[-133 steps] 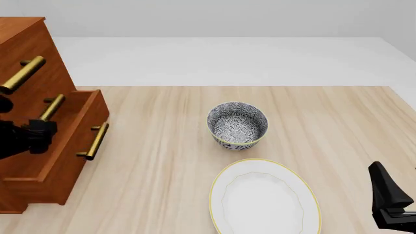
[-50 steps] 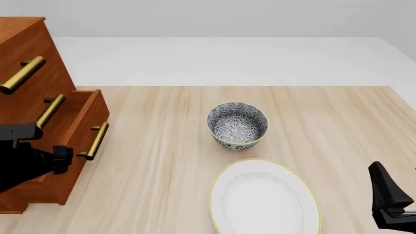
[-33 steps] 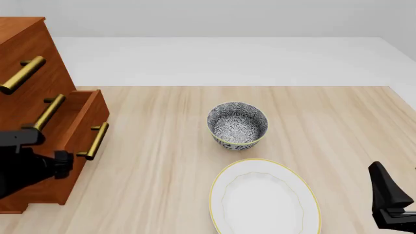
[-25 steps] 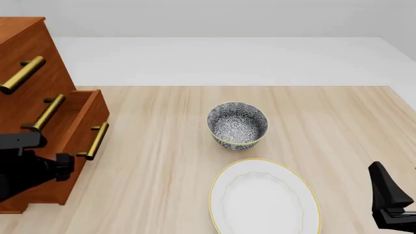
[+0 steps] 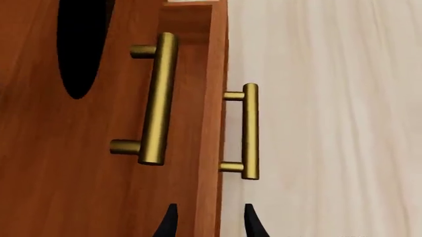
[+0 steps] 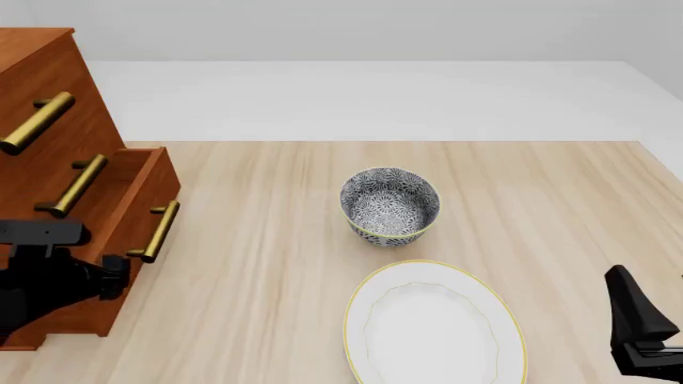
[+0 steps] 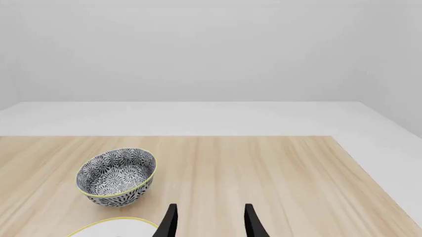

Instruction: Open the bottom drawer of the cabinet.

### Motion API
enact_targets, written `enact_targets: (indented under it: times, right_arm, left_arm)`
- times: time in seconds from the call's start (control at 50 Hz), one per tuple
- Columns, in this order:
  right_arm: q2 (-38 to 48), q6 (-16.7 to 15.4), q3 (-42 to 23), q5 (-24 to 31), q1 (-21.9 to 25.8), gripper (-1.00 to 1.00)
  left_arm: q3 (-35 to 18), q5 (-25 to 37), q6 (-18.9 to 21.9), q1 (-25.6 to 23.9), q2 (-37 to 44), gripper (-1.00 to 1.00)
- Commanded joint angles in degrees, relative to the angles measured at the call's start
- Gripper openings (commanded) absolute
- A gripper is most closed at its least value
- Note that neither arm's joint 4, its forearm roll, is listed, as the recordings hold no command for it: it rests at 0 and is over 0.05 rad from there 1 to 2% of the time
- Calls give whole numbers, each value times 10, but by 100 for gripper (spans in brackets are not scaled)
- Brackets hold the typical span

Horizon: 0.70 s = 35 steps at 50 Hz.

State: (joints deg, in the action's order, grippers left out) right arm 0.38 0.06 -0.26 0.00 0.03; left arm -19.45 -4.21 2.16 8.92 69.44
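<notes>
The cabinet (image 6: pixel 43 72) stands at the table's left edge, with three brass bar handles on its front. The bottom drawer (image 6: pixel 149 188) is pulled out to the right, well proud of the two above it. Its handle (image 6: pixel 160 230) shows in the left wrist view too, as the bar (image 5: pixel 249 131) beside the middle drawer's handle (image 5: pixel 158 98). My left gripper (image 6: pixel 113 276) is open, low beside the drawer front and just short of the handle's near end. Its fingertips (image 5: pixel 170 222) hold nothing. My right gripper (image 7: pixel 209 223) is open at the near right, far from the cabinet.
A patterned blue-and-white bowl (image 6: pixel 389 204) sits mid-table. A white plate with a yellow rim (image 6: pixel 433 324) lies in front of it. The table's right edge (image 6: pixel 657 172) runs near my right arm (image 6: pixel 641 328).
My left arm has dropped from beside the middle drawer's handle, down and toward the near edge, now below the bottom handle. The drawer stays equally far out. The right arm has not moved.
</notes>
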Motion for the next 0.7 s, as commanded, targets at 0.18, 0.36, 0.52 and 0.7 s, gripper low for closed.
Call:
enact_targets:
  times: [0.18, 0.36, 0.52, 0.7]
  right_arm:
    - [0, 0, 0, 0, 0, 100]
    - [0, 0, 0, 0, 0, 100]
    - [0, 0, 0, 0, 0, 100]
    - [0, 0, 0, 0, 0, 100]
  left_arm:
    - [15, 7, -145, -126, 19, 100]
    - [-1, 38, -164, -155, -6, 100]
    - [-10, 62, -191, -188, -33, 100]
    - [-20, 76, -204, -210, -47, 100]
